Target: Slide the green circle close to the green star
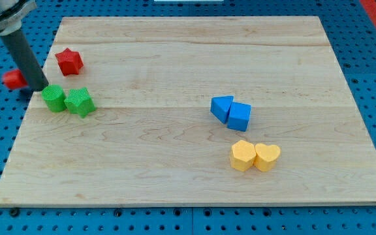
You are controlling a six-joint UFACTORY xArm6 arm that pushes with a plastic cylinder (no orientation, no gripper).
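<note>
The arm ends in a plain dark rod rather than a claw, so nothing on it opens or closes. My tip [39, 89] rests near the counter's [175, 189] left edge. The green circle [54, 98] is just beside it at about 4 o'clock; I cannot tell whether they touch. The circle sits flat face up, and being round it has no long axis and no pointing direction. At its 3 o'clock is the green star [79, 102], apparently touching it, so the pair forms a short row running 9 to 3. The red star [69, 61] lies at about 1 o'clock from my tip, apart from both. A red block [12, 79], partly hidden behind the rod, sits at 9 o'clock, its shape unclear. Well apart, toward 3 to 4 o'clock, a blue triangle [222, 108] touches a blue cube [239, 116]. Below them a yellow block [243, 156] touches a yellow heart [267, 156].
</note>
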